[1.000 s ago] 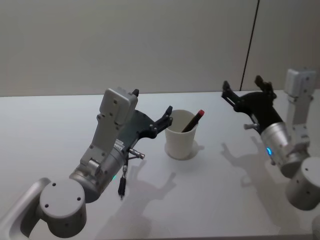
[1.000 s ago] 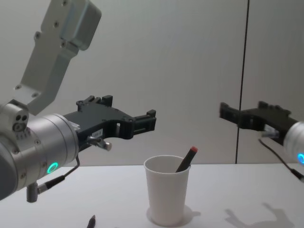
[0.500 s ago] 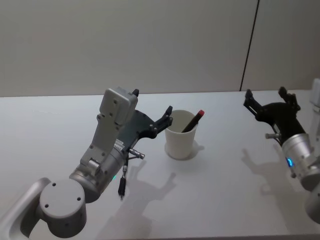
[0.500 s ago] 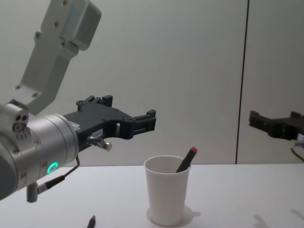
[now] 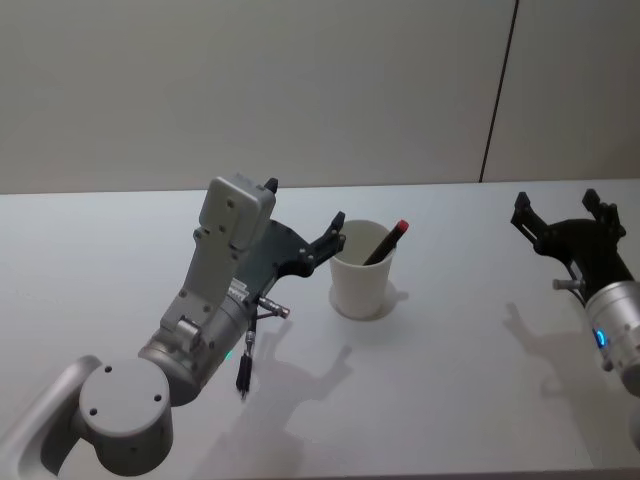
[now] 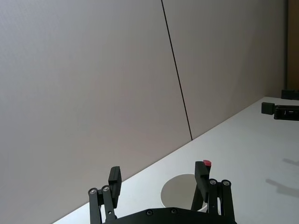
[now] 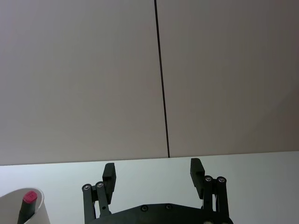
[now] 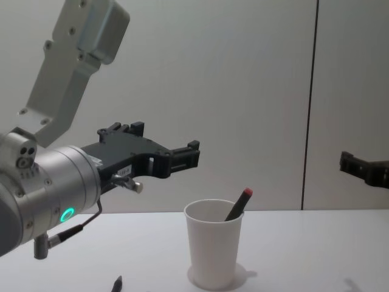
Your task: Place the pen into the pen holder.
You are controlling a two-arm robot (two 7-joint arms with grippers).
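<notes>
The pen holder (image 5: 360, 287) is a white paper cup standing upright on the white table. The pen (image 5: 388, 241), dark with a red cap, leans inside it against the rim, cap up. The cup (image 8: 213, 250) and pen (image 8: 239, 204) show from the side in the chest view. My left gripper (image 5: 331, 244) hovers open just left of the cup rim, holding nothing; its wrist view shows the cup (image 6: 180, 193) between its fingers and the red cap peeking out behind the right finger's tip. My right gripper (image 5: 568, 217) is open and empty, well off to the cup's right. Its wrist view catches the cup (image 7: 14, 207) and cap (image 7: 30, 196).
The white table (image 5: 440, 380) runs back to a plain grey wall with a dark vertical seam (image 5: 498, 90). A thin black cable (image 5: 244, 362) dangles from my left arm down near the tabletop. Open table lies between the cup and my right gripper (image 8: 366, 168).
My right gripper has drawn back to the right, away from the cup, staying open. The left arm, the cup and the pen inside it have not moved.
</notes>
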